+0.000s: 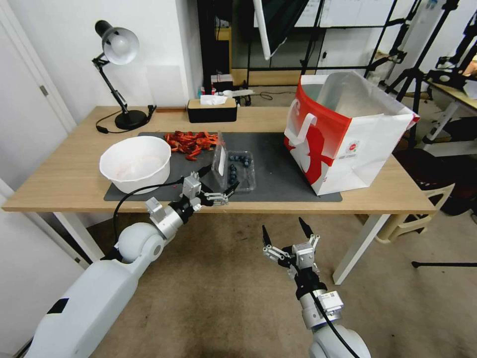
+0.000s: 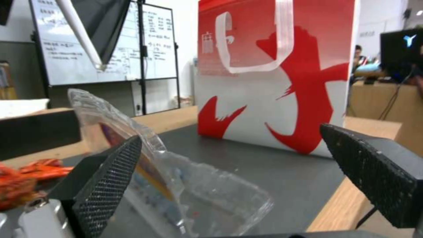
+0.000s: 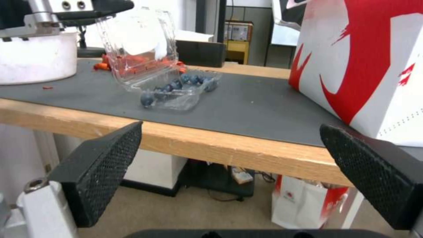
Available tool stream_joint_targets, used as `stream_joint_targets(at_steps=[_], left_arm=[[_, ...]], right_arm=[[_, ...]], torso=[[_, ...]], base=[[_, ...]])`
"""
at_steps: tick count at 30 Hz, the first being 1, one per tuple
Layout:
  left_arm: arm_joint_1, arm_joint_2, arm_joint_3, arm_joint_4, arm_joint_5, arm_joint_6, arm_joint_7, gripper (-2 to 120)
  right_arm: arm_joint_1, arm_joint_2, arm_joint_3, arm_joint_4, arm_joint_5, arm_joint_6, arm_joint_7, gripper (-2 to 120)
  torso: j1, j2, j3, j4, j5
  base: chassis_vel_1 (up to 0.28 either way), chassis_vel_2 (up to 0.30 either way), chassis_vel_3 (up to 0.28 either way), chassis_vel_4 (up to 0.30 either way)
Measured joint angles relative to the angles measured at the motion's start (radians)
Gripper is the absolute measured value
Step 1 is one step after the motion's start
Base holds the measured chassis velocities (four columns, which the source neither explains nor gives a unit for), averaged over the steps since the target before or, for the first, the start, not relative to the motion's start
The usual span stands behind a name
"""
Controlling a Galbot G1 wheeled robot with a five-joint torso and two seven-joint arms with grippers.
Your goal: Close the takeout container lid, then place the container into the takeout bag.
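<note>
The takeout container (image 1: 241, 169) lies on the dark mat, its tray holding blueberries (image 3: 176, 86). Its clear lid (image 1: 219, 158) stands nearly upright on the tray's left side, white label showing (image 3: 140, 41). My left gripper (image 1: 218, 180) is open at the container's near left corner; one finger (image 2: 110, 175) is beside the lid (image 2: 110, 122), the other is in front of the tray (image 2: 216, 198). I cannot tell if it touches. The red-and-white takeout bag (image 1: 348, 134) stands open to the right (image 2: 273, 82) (image 3: 365, 66). My right gripper (image 1: 288, 233) hangs open below the table's front edge (image 3: 231, 129).
A white bowl (image 1: 134, 161) sits on the mat's left end (image 1: 278, 171), with red pieces (image 1: 191, 140) to its right, toward the back. A black tissue box (image 1: 212, 110) and a desk lamp (image 1: 119, 49) stand at the back. Tripods and a chair crowd the right side.
</note>
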Motion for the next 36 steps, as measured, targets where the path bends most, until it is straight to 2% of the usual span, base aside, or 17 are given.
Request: stream_joint_targets(at_steps=[8,11,13,15,18,19,20,21,22,25,26,29,30,33,34,36], left_arm=[[-0.041,-0.025,0.050,0.015,-0.076,0.015,0.000,100],[-0.057,-0.038,0.077,0.016,-0.148,0.034,-0.001,100],[-0.059,-0.040,0.082,0.016,-0.160,0.038,-0.003,100],[-0.074,-0.059,0.100,0.016,-0.238,0.058,-0.027,100],[-0.081,-0.074,0.104,0.016,-0.278,0.071,-0.051,100],[-0.085,-0.088,0.109,0.015,-0.313,0.086,-0.081,100],[-0.085,-0.088,0.109,0.015,-0.313,0.086,-0.081,100],[-0.089,-0.103,0.117,0.007,-0.356,0.105,-0.125,100],[-0.089,-0.103,0.117,0.007,-0.356,0.105,-0.125,100],[-0.095,-0.132,0.123,-0.017,-0.447,0.151,-0.225,100],[-0.095,-0.132,0.123,-0.017,-0.447,0.151,-0.225,100],[-0.108,-0.166,0.123,-0.032,-0.549,0.196,-0.323,100],[-0.108,-0.166,0.123,-0.032,-0.549,0.196,-0.323,100],[-0.115,-0.187,0.121,-0.042,-0.623,0.231,-0.394,100],[-0.115,-0.187,0.121,-0.042,-0.623,0.231,-0.394,100],[-0.116,-0.199,0.116,-0.048,-0.662,0.253,-0.436,100]], right_arm=[[-0.005,-0.001,0.002,0.004,0.004,-0.002,0.002,100],[-0.007,-0.001,0.003,0.005,0.005,-0.002,0.002,100],[-0.007,-0.001,0.003,0.005,0.005,-0.002,0.002,100],[-0.009,-0.001,0.004,0.007,0.006,-0.003,0.003,100],[-0.011,-0.001,0.004,0.008,0.006,-0.003,0.003,100],[-0.012,-0.001,0.004,0.009,0.007,-0.003,0.003,100],[-0.012,-0.001,0.004,0.009,0.007,-0.003,0.003,100],[-0.014,-0.002,0.004,0.011,0.008,-0.003,0.004,100],[-0.014,-0.002,0.004,0.011,0.008,-0.003,0.004,100],[-0.017,-0.003,0.004,0.014,0.009,-0.003,0.004,100],[-0.017,-0.003,0.004,0.014,0.009,-0.003,0.004,100],[-0.026,-0.002,0.003,0.021,0.009,-0.003,0.004,100],[-0.026,-0.002,0.003,0.021,0.009,-0.003,0.004,100],[-0.032,-0.003,0.002,0.027,0.010,-0.003,0.004,100],[-0.032,-0.003,0.002,0.027,0.010,-0.003,0.004,100],[-0.034,-0.004,0.002,0.031,0.016,-0.003,0.004,100]], torso=[[0.000,0.000,0.000,0.0000,0.0001],[0.000,0.000,0.000,0.0000,0.0001],[0.000,0.000,0.000,0.0000,0.0001],[0.000,0.000,0.000,0.0001,0.0001],[0.000,0.000,0.000,0.0000,0.0002],[0.000,0.000,0.000,0.0000,0.0001],[0.000,0.000,0.000,0.0000,0.0001],[0.000,0.000,0.000,0.0000,0.0002],[0.000,0.000,0.000,0.0000,0.0002],[0.000,0.000,0.000,0.0000,0.0000],[0.000,0.000,0.000,0.0000,0.0000],[0.000,0.000,0.000,-0.0001,0.0000],[0.000,0.000,0.000,-0.0001,0.0000],[0.000,0.000,0.000,0.0000,0.0001],[0.000,0.000,0.000,0.0000,0.0001],[0.000,0.000,0.000,0.0000,0.0001]], base=[[0.000,0.000,0.000,0.000],[0.000,0.000,0.000,0.000],[0.000,0.000,0.000,0.000],[0.000,0.000,0.000,0.000],[0.000,0.000,0.000,0.000],[0.000,0.000,0.000,0.000],[0.000,0.000,0.000,0.000],[0.000,0.000,0.000,0.000],[0.000,0.000,0.000,0.000],[0.000,0.000,0.000,0.000],[0.000,0.000,0.000,0.000],[0.000,0.000,0.000,0.000],[0.000,0.000,0.000,0.000],[0.000,0.000,0.000,0.000],[0.000,0.000,0.000,0.000],[0.000,0.000,0.000,0.000]])
